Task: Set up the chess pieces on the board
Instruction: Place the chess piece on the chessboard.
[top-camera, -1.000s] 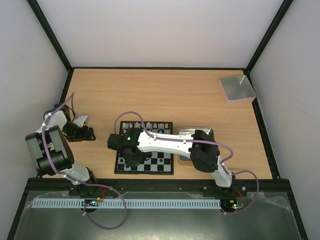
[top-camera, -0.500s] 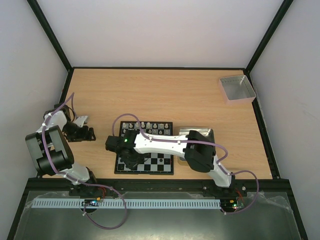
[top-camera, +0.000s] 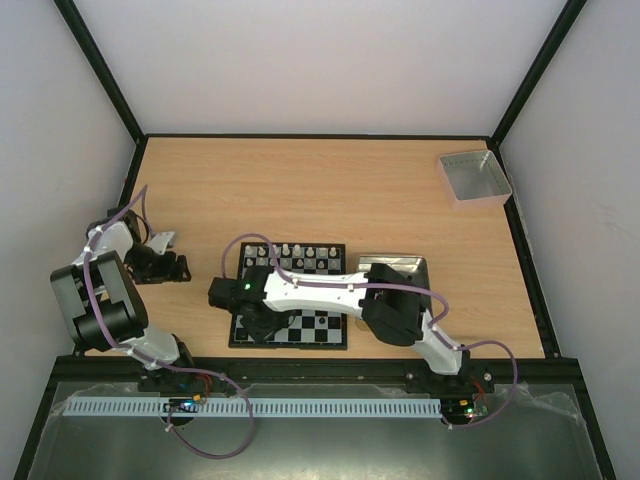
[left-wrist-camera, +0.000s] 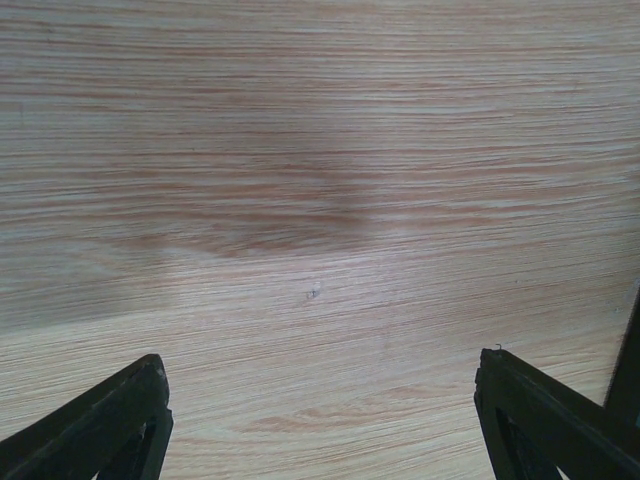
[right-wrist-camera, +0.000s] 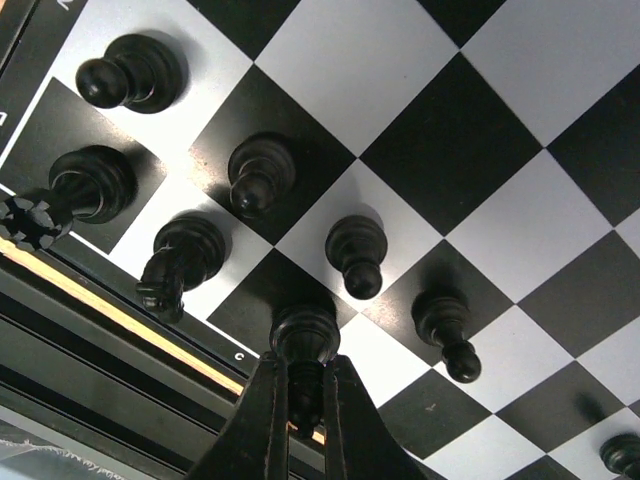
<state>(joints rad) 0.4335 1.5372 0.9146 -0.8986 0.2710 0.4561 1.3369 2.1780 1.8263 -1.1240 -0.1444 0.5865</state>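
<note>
- Chess piece (right-wrist-camera: 305, 330), black, is clamped in the right gripper (right-wrist-camera: 303, 368) on the board (right-wrist-camera: 470, 230)'s near edge row.
- Other black pieces (right-wrist-camera: 258, 175) are stood on neighbouring squares.
- Left gripper (left-wrist-camera: 320, 360), spread wide, is held over counter (left-wrist-camera: 320, 150) left of the board.

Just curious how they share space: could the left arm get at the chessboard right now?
Probably only partly. The right arm lies across the board, right gripper shut on a black piece at its near edge. The left gripper hangs open over bare table, off to the board's left.
</note>
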